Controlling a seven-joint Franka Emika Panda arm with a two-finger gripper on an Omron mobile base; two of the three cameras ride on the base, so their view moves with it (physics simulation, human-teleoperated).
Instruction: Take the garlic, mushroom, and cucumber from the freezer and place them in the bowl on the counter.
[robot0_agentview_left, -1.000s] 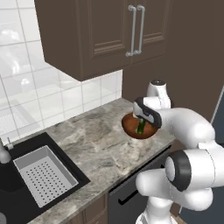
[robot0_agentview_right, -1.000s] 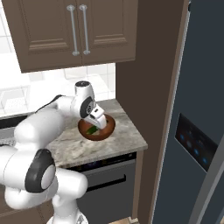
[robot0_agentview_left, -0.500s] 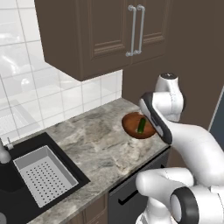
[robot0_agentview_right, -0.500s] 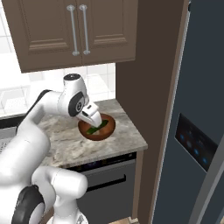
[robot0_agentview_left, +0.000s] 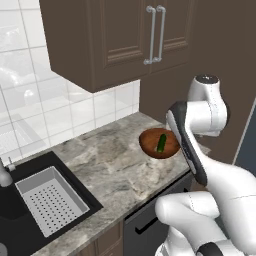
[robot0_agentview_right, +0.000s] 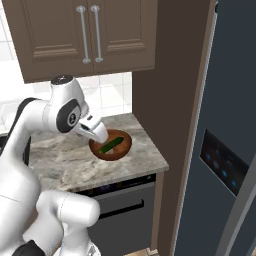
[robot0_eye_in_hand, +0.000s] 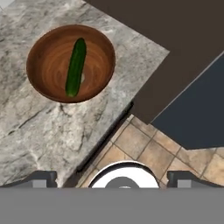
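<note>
The reddish-brown bowl (robot0_eye_in_hand: 43, 61) (robot0_agentview_right: 122, 147) (robot0_agentview_left: 150, 145) stands on the marbled counter (robot0_eye_in_hand: 39, 127) (robot0_agentview_right: 65, 160) near its right end. The dark green cucumber (robot0_eye_in_hand: 75, 66) (robot0_agentview_right: 111, 145) (robot0_agentview_left: 161, 143) lies across the bowl's inside. A small whitish bit (robot0_eye_in_hand: 82, 78) peeks out beside it; I cannot tell whether it is the garlic. The mushroom is out of view. My gripper (robot0_eye_in_hand: 113, 177) (robot0_agentview_right: 96, 133) hovers above and beside the bowl, open, with nothing between its fingers. The slate-blue freezer (robot0_agentview_right: 225, 150) (robot0_eye_in_hand: 197, 118) stands to the right.
A black inset sink with a grey perforated basket (robot0_agentview_left: 47, 202) lies at the counter's left. Brown wall cabinets (robot0_agentview_left: 125, 40) hang above. A tall brown panel (robot0_agentview_right: 170, 100) separates the counter from the freezer. Tan floor tiles (robot0_eye_in_hand: 148, 153) show below the counter's edge.
The hand has lifted off the bowl and drawn back toward the arm's side. The cucumber stays in the bowl. The jaws have stayed wide apart.
</note>
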